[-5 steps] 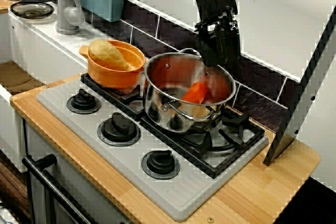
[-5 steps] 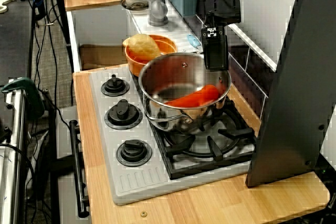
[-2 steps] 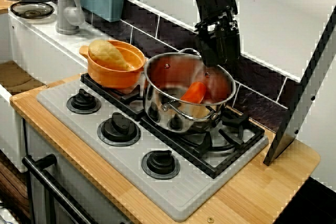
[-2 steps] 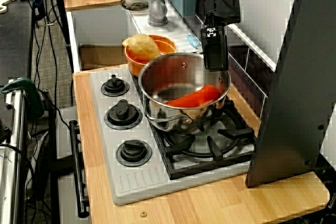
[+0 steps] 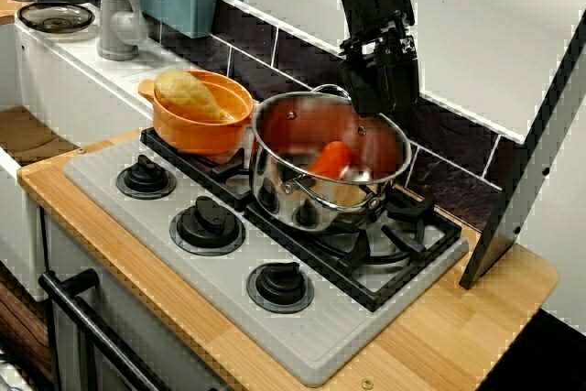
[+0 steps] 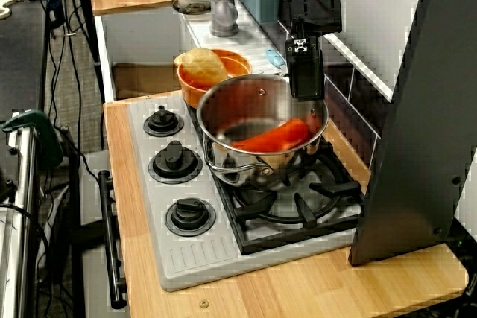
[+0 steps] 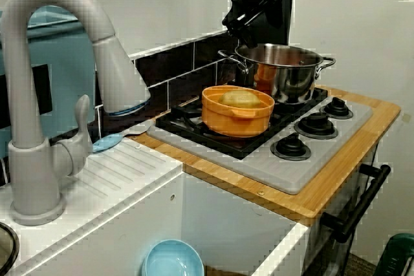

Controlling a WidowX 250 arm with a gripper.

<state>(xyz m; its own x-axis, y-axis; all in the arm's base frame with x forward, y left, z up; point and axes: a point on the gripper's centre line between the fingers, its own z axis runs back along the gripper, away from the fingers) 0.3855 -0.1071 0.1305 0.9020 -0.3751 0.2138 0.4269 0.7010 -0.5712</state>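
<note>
The pincer (image 5: pixel 377 100) hangs just above the back rim of the steel pot (image 5: pixel 279 185), which stands on the stove's (image 5: pixel 302 336) black grate. Nothing shows in its grip, and how far its jaws stand apart cannot be told. An orange carrot (image 5: pixel 331 158) lies tilted inside the pot, below the pincer. Just beside the pot, an orange bowl (image 5: pixel 197 135) holds a pale bread roll (image 5: pixel 188 95).
</note>
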